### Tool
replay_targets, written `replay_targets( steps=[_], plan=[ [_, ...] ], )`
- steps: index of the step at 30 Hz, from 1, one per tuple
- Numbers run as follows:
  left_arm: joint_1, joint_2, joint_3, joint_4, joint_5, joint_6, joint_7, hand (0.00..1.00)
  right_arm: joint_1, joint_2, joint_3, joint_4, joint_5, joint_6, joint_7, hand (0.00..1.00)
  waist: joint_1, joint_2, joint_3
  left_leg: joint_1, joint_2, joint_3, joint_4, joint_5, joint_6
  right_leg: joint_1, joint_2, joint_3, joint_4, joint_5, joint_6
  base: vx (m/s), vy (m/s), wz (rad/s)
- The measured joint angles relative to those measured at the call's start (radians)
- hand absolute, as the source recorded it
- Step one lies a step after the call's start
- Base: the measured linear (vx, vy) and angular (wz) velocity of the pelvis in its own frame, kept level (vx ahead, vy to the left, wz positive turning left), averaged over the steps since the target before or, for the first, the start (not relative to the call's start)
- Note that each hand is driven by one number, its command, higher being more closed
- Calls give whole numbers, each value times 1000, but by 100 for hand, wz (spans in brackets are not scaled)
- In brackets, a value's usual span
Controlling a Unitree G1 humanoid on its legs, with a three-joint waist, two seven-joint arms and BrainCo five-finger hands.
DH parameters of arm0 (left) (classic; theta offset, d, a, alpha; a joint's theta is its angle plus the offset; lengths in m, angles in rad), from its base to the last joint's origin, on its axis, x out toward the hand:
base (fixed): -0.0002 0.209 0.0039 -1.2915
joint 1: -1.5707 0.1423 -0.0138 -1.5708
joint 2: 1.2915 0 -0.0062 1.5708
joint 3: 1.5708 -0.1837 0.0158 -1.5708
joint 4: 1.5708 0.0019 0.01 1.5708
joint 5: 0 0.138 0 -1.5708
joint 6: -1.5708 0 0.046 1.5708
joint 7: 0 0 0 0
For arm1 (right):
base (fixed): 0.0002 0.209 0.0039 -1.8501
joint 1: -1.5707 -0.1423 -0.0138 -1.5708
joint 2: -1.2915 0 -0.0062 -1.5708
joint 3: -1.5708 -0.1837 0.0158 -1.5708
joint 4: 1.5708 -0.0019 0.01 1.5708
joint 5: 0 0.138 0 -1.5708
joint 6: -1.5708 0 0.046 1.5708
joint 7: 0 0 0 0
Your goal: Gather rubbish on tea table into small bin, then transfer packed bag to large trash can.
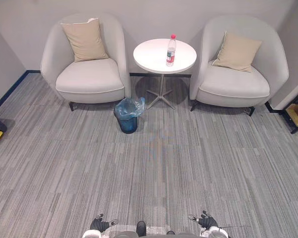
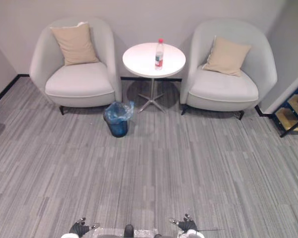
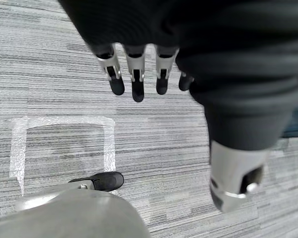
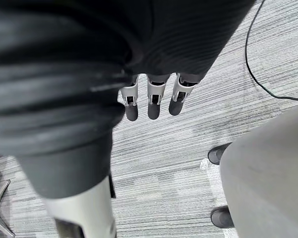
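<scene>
Nearest, bottom edge: L robot hand and R robot hand, both low by the sides, well apart. Fingers straight, slightly spread, pointing down at grey carpet; nothing held either side. White tape outline on carpet below L. Further on: small bin w/ blue bag, on floor btwn L armchair and worktop foot. Bottle, red cap, upright on round white worktop, toward front rim. R armchair beside worktop. Tan cushion on each.
</scene>
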Motion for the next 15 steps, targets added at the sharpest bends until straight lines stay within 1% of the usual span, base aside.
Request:
replay_targets(
  steps=[9, 15],
  plan=[
    [-1, 1, -3, 0, 9, 0, 0, 0, 0, -3, 9, -1, 2, 0, -3, 0, 0, 0, 0, 0, 4, 20, 0, -13, -5, -11, 1, 25, -3, 3, 4, -32, -31, -9],
    [-1, 2, -7, 0, 8, 0, 3, 0, 1, -3, 9, -1, 2, 0, -3, 0, 0, -1, 0, -4, -2, 25, 0, -20, 3, -10, -2, 30, -16, 7, 9, 7, -10, -2]
  ],
)
